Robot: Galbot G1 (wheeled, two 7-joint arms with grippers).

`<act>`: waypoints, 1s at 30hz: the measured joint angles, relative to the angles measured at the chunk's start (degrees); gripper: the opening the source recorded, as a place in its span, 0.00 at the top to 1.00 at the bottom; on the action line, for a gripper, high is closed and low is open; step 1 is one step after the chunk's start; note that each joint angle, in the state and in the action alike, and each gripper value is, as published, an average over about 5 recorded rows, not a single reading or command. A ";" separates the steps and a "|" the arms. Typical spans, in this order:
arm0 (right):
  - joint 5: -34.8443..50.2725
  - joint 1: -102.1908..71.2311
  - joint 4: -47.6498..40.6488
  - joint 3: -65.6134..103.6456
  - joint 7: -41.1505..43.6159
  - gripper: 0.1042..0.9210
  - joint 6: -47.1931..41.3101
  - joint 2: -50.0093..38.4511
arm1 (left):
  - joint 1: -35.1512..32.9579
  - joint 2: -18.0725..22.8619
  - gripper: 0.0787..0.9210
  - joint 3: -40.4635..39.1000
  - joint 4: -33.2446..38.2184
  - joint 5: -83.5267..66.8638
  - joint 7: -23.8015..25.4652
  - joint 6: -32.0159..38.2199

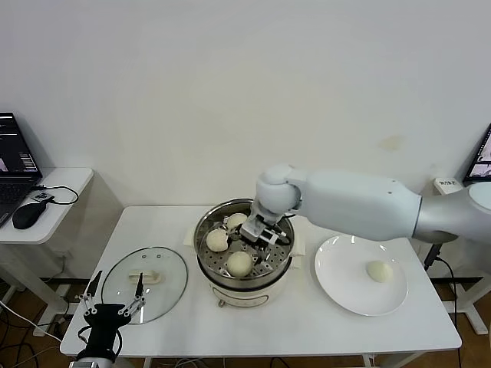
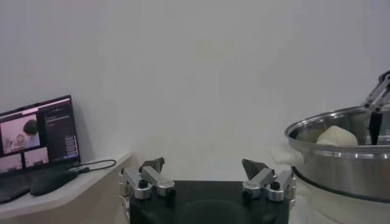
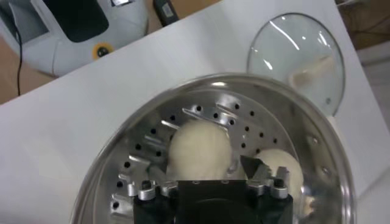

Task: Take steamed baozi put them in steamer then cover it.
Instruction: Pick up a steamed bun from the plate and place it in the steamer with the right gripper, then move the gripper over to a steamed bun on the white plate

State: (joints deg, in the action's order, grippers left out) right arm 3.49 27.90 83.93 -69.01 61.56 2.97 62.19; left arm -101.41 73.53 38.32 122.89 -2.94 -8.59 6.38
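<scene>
The steel steamer (image 1: 205, 222) stands mid-table with three cream-white baozi on its perforated tray (image 1: 235, 221) (image 1: 217, 240) (image 1: 239, 263). My right gripper (image 1: 257, 234) is down inside the steamer, open. In the right wrist view one baozi (image 3: 200, 146) lies on the tray between its spread fingers (image 3: 256, 172), and another (image 3: 281, 165) lies beside them. A fourth baozi (image 1: 379, 271) sits on the white plate (image 1: 337, 284) to the right. The glass cover (image 1: 144, 274) lies flat on the table to the left. My left gripper (image 1: 115, 300) waits open and empty at the table's front left corner.
A side table (image 1: 69, 180) at the far left holds a laptop (image 1: 15, 165) and a mouse (image 1: 29, 216). The left wrist view shows the steamer's wall (image 2: 341, 167) close by, and the laptop (image 2: 36, 131). Another screen's edge (image 1: 485, 153) shows at the far right.
</scene>
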 measured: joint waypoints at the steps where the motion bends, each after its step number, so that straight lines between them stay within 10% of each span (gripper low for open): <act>1: 0.09 0.44 0.13 0.37 0.16 0.12 -0.48 -0.72 | 0.06 -0.08 0.12 0.02 0.00 -0.03 0.00 0.00; 30: -6.33 -16.81 1.74 19.44 1.28 0.12 -16.25 -34.86 | 1.49 -2.47 0.12 -2.20 -0.99 0.17 0.10 -0.51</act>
State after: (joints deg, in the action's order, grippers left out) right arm -2.84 11.09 85.67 -49.56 62.84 -13.28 27.32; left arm -99.93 71.07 36.13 121.90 -2.77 -8.49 5.87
